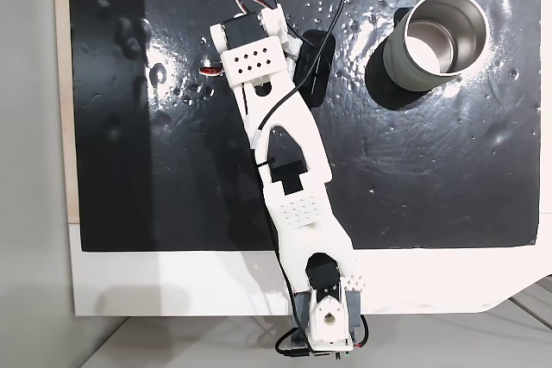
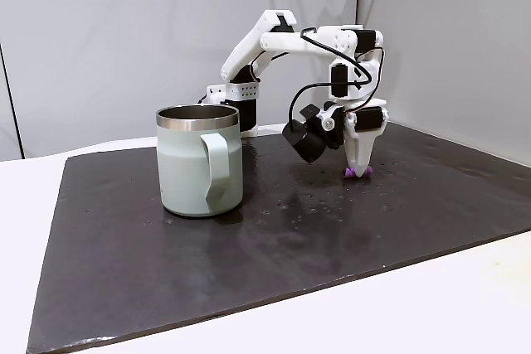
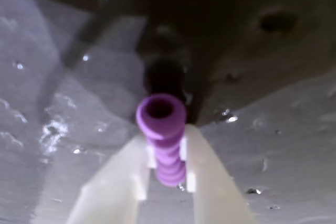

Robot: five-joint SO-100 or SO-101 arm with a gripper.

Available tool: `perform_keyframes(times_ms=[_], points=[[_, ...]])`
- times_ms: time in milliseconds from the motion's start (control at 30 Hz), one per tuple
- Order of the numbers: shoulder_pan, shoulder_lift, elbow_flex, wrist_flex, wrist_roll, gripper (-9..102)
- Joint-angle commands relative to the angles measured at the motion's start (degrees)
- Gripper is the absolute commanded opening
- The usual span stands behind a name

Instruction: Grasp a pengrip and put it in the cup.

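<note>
Down on the black mat (image 2: 415, 221), the gripper (image 3: 167, 174) has its fingers pinched around the purple pengrip (image 3: 163, 140), well apart from the cup (image 2: 199, 160). The soft ribbed tube could squirt out during lifting if squeezed off-centre.

Bright, even light from above; sharp fixed views, soft wrist view
In both fixed views the black mat (image 1: 431, 170) throws white glare, strongest toward 10 and 1 o'clock in the top-down one, and the cup (image 1: 435, 40) casts a short shadow toward 8 o'clock, its steel inside shining. In the wrist view the pengrip (image 3: 163, 140) is fairly crisp at its rim, the pale fingers (image 3: 113, 187) blur toward 6 o'clock, and the mat darkens toward 12 o'clock
</note>
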Motion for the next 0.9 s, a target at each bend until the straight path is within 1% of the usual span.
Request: perform_keyframes(times_ms=[0, 333, 600, 733, 867], points=[[0.5, 5.7, -0.7, -0.2, -1.1, 0], [-0.4, 30.8, 10.0, -0.2, -3.9, 0], [3.0, 45.2, 9.5, 0.1, -7.2, 0], [6.6, 46.2, 9.8, 3.8, -8.9, 0], [13.0, 46.9, 9.9, 9.0, -11.0, 0]])
